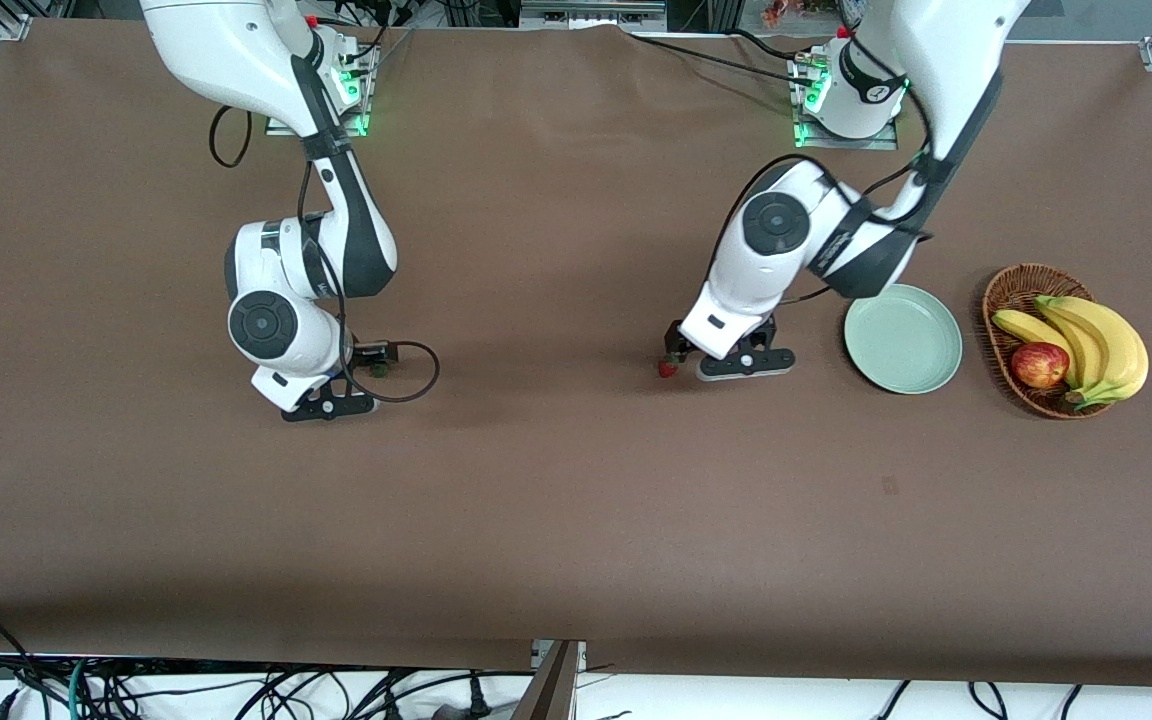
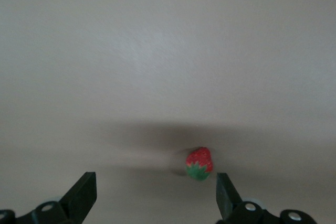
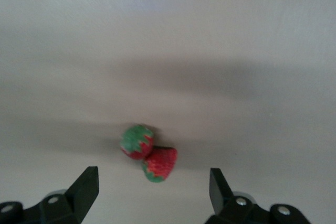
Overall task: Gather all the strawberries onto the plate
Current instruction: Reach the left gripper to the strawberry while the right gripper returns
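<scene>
Left gripper: fingers spread wide and holding nothing, low over the tablecloth. One strawberry lies on the cloth between the two fingertips, closer to one of them, touching neither. In the front view this berry sits just beside the gripper, apart from the plate toward the right arm's end.

Right gripper: fingers also wide, closed on nothing. Two strawberries lie touching each other on the cloth ahead of the fingertips, with clear gaps to both. In the front view the gripper is largely hidden by its wrist.

The plate is bare, just beside the wicker basket holding bananas and an apple. Wide bare cloth stretches between the two arms and toward the table's front edge.
</scene>
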`<state>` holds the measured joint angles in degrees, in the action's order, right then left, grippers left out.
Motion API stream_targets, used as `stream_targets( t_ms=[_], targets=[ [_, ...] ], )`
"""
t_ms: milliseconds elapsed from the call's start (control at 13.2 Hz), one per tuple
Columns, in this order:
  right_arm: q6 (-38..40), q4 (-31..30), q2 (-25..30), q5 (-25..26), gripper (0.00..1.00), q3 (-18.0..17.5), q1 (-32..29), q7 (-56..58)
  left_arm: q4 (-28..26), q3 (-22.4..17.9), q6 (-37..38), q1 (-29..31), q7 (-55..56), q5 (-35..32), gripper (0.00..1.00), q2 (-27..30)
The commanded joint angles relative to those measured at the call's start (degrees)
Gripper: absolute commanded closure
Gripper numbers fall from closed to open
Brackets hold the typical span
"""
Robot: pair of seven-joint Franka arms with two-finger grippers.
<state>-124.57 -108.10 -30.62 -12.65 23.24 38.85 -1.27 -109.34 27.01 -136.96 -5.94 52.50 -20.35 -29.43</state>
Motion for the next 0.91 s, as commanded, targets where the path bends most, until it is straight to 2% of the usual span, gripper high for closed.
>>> stream_targets(
  t_ms=[0, 304, 759, 835],
  targets=[
    [-3.57, -7.90, 4.69, -1.06, 0.09, -0.30, -0.18, 1.88, 5.97, 1.03, 0.46, -1.09, 5.58, -5.48, 0.00, -7.02],
    [-6.29, -10.10, 4.34, -1.41, 0.10, -0.39, -0.18, 2.06, 6.33, 1.03, -4.01, -1.35, 6.12, -7.95, 0.00, -10.90],
    [-10.77, -10.90, 2.59, -2.20, 0.11, -0.39, -2.46, 6.53, 5.54, 1.64, -3.49, -2.06, 8.40, -8.48, 0.00, -11.87],
    [-11.65, -10.73, 1.97, -3.51, 0.12, -0.39, -3.16, 9.06, 5.45, 1.64, -3.41, -2.06, 8.49, -8.39, 0.05, -11.87]
  ],
)
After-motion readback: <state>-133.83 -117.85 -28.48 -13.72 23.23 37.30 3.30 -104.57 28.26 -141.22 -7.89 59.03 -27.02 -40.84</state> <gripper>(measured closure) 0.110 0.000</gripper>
